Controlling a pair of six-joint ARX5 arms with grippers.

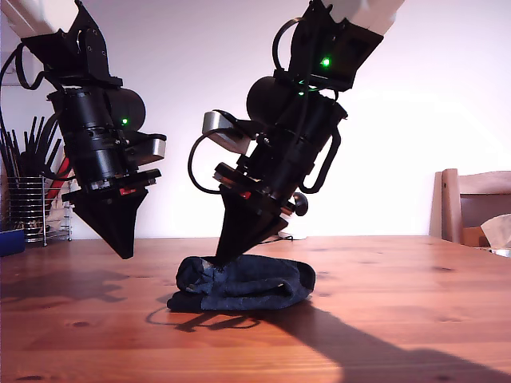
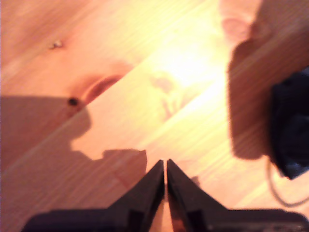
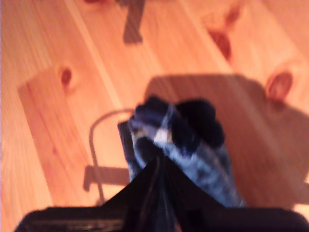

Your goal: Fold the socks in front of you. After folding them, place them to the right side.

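The socks [image 1: 247, 283] lie as a folded dark blue-grey bundle on the wooden table [image 1: 399, 319], near the middle of the exterior view. My second gripper [image 1: 219, 257] comes down at a slant onto the bundle's end toward the exterior view's left. In the second wrist view its tips [image 3: 161, 162] are pinched together on the socks [image 3: 193, 140]. My first gripper [image 1: 126, 254] hangs above bare table at the exterior view's left, apart from the bundle. Its jaws [image 2: 166, 162] are shut on nothing, and the socks [image 2: 292, 130] show only at that picture's edge.
A wire rack of dark utensils [image 1: 32, 199] and a blue container [image 1: 9, 239] stand at the back on the exterior view's left. A wooden chair [image 1: 475, 203] and a pale crumpled item [image 1: 499, 231] are at the back on the exterior view's right.
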